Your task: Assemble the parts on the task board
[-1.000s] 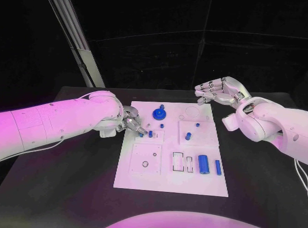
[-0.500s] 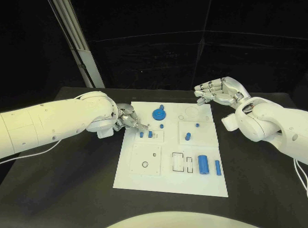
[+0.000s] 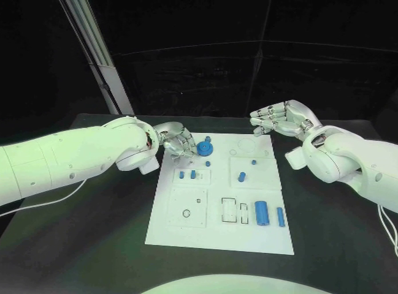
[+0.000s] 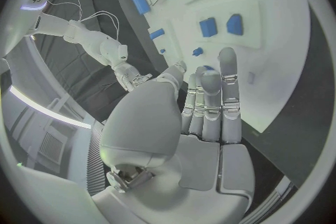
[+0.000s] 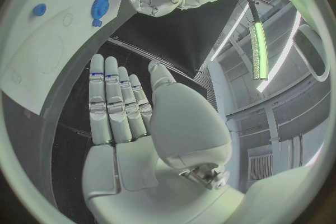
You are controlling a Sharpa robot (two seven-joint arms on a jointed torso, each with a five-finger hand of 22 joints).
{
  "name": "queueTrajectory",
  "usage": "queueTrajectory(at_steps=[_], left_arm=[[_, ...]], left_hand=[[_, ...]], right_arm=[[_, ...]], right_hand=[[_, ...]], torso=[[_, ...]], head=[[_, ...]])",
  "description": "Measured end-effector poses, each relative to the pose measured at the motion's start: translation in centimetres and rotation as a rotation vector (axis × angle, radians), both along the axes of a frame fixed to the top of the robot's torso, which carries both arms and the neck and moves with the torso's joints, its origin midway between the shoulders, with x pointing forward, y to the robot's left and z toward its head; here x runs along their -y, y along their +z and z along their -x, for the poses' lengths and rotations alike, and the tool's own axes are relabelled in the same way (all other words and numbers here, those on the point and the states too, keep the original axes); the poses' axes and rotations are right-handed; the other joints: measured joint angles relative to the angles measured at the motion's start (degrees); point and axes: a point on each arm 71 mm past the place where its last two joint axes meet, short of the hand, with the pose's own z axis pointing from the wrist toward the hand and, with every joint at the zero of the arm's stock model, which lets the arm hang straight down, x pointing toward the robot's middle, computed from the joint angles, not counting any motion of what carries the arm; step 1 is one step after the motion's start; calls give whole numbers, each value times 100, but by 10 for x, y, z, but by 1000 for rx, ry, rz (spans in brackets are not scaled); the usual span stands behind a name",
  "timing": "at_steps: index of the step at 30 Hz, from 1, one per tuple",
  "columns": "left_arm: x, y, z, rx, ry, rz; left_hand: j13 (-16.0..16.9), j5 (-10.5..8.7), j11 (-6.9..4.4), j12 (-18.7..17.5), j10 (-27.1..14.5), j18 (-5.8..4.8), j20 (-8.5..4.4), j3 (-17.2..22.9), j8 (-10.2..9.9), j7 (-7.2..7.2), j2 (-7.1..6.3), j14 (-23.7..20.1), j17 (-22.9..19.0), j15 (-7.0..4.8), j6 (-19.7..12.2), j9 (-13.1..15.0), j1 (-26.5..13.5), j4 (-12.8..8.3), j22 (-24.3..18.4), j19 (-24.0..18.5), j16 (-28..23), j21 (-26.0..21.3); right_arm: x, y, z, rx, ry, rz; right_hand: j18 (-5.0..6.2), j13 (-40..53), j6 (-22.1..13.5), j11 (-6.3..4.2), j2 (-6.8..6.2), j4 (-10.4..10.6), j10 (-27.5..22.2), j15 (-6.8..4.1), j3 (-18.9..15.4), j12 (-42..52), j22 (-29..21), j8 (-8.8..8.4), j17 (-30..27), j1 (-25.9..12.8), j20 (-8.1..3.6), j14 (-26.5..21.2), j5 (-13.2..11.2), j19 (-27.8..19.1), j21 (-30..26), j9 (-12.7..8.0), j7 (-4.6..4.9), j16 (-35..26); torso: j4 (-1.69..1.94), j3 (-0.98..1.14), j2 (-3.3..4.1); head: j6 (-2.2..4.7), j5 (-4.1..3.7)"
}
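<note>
The left hand (image 3: 176,142) hung over the far left corner of the board (image 3: 188,229), its fingers (image 4: 227,75) straight, a little apart, and holding nothing. Just beside its fingertips stood the gear (image 3: 204,147), a round blue part with a small knob on top. Nearer the robot, two short blue pegs (image 3: 187,174) stood side by side in an oblong white plate. To their right a small peg (image 3: 254,162) and a slanted one (image 3: 241,177) sat in another plate. Near the front edge lay a blue cylinder (image 3: 262,212) and beside it a thinner bar (image 3: 281,216), next to two empty rectangular slots (image 3: 234,209). The board was white, long and flat, in the middle of the black table (image 3: 92,245).

The right hand (image 3: 283,118) was above the table beyond the board's far right corner, fingers lightly curled and apart, empty.
</note>
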Motion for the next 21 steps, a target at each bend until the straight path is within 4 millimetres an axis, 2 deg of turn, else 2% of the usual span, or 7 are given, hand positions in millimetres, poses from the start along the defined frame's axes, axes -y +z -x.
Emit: queueTrajectory(at_steps=[2,4,8,12,15,19,21], left_arm=[[7,4,-1,55,-25,28],[15,8,-2,119,-58,41],[28,11,-2,224,-137,16],[37,7,-1,295,-209,-43],[43,3,0,333,-256,-92],[47,1,-1,370,-294,-147],[49,-1,-2,383,-309,-172]], left_hand=[[-273,0,48,-331,-156,-1,-8,238,-233,55,-67,-248,-430,48,37,-203,358,-238,-91,-50,-402,-131],[-729,-7,93,-831,-209,-2,9,508,-639,162,-230,-335,-696,118,170,-535,516,-389,-156,-58,-612,-210],[-1345,-66,184,-1444,-134,-1,89,713,-1174,167,-473,-101,-615,152,480,-958,374,-457,-191,95,-407,-227],[-1725,-66,188,-1760,-20,-1,80,729,-1488,119,-622,648,448,121,751,-1202,225,-472,-159,508,690,-66],[-1916,-90,171,-1891,63,-1,55,721,-1652,96,-617,1067,1251,98,891,-1329,165,-480,-34,799,1447,139],[-2089,-115,147,-1988,148,-1,28,676,-1811,63,-617,1307,1876,75,1012,-1446,108,-524,669,1183,1996,935],[-2169,-115,141,-2018,216,-93,12,656,-1883,52,-651,1308,2062,76,1098,-1495,74,-544,1069,1351,2161,1381]], right_arm=[[0,0,0,0,0,0],[0,0,0,0,0,0],[-1,0,0,0,1,0],[-1,0,0,-1,2,-1],[-2,0,0,-1,2,-1],[-3,0,0,-1,4,-2],[-3,0,0,-1,5,-2]], right_hand=[[0,0,0,0,0,0,0,0,0,0,0,0,0,0,0,0,0,0,0,0,0,0],[0,0,0,-1,0,0,-1,0,0,0,0,0,0,0,0,0,0,0,0,0,0,0],[0,0,0,-22,0,0,-22,0,0,0,0,0,0,0,0,0,0,0,0,0,0,0],[0,0,0,-22,0,0,-22,0,0,0,1,0,0,0,0,0,0,0,0,0,0,0],[0,0,0,-21,0,0,-21,0,0,0,1,0,1,0,0,0,0,0,0,0,0,0],[0,0,0,-21,0,0,-22,0,0,0,1,0,-3,0,0,0,0,0,0,0,0,0],[0,0,0,-21,0,0,-21,0,0,0,1,0,-4,0,0,0,0,0,0,0,0,0]], torso=[[-2,0,0],[-7,1,1],[-10,3,2],[-10,4,2],[-9,4,2],[-6,4,1],[-5,4,1]], head=[[7,-12],[11,-23],[20,-49],[21,-70],[24,-83],[28,-82],[28,-79]])
